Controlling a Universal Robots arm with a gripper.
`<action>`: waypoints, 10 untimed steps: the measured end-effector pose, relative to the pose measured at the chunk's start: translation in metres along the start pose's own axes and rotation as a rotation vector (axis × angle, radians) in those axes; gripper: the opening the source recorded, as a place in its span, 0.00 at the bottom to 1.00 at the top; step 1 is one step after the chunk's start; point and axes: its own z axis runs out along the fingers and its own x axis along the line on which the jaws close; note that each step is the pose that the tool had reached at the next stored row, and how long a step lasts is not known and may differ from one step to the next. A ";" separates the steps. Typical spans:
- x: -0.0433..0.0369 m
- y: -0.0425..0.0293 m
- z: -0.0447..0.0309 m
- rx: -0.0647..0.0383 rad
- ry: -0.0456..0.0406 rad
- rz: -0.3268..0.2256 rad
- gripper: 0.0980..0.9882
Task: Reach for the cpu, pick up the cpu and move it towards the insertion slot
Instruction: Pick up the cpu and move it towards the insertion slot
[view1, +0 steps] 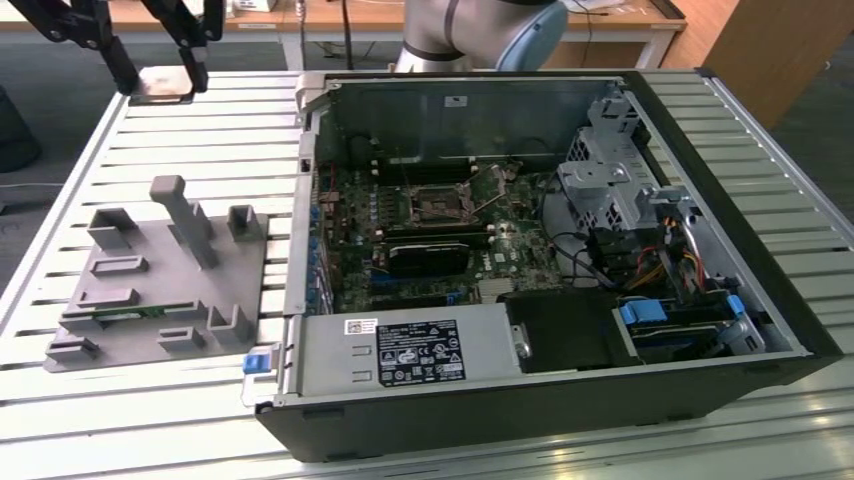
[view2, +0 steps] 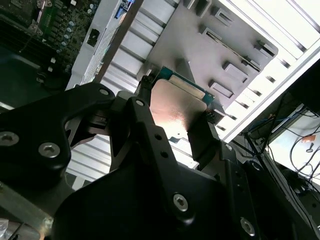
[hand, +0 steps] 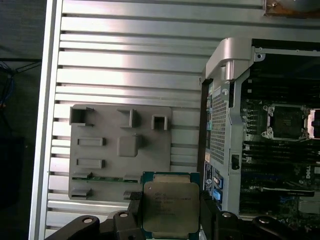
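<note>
My gripper (view1: 158, 82) hangs raised above the slatted table (view1: 174, 140), near its far corner on the exterior view's left, clear of the grey fixture plate (view1: 154, 275) and off to the side of the open computer case (view1: 561, 270). The black fingers (hand: 209, 220) are clenched on the cpu (hand: 171, 207), one on each of two opposite edges, so the chip sits flat between them with its silvery top in the first wrist view and a glossy, reflective face (view2: 177, 107) in the second wrist view. The fixture plate lies below the chip. The insertion slot (view1: 435, 205) sits well apart inside the case, its shiny frame set amid the green board (view1: 514, 250).
</note>
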 end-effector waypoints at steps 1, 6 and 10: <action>-0.0022 -0.0001 0.0000 0.000 0.0004 0.000 0.50; -0.0134 -0.0006 -0.0003 0.000 0.0026 0.000 0.50; -0.0223 -0.0009 -0.0005 0.000 0.0044 0.000 0.50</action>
